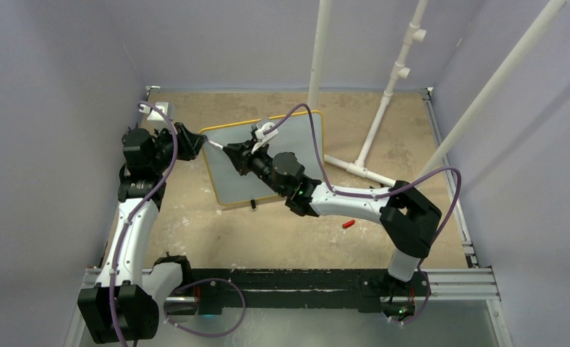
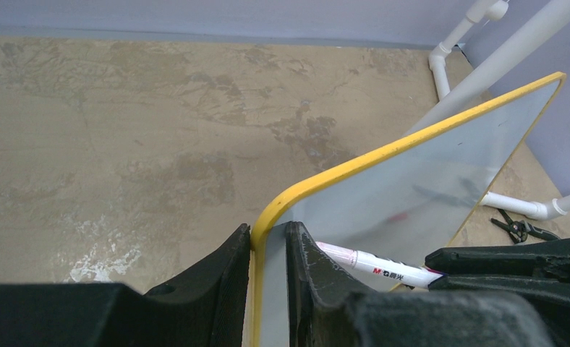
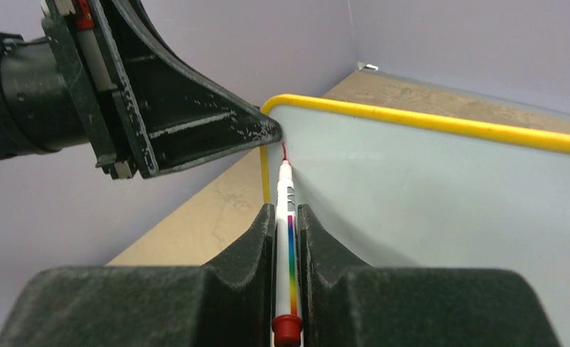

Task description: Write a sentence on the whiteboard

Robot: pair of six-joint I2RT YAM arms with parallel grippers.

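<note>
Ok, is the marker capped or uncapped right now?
Uncapped: the marker in the right gripper shows a bare red nib pointing at the whiteboard.

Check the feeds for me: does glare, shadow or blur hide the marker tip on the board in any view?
Right wrist: red tip of the white rainbow-striped marker sharp against the evenly lit yellow-framed white board, no glare. Left wrist: faint reflections on the board, tip not visible. Top external: soft light, tip too small to judge.
</note>
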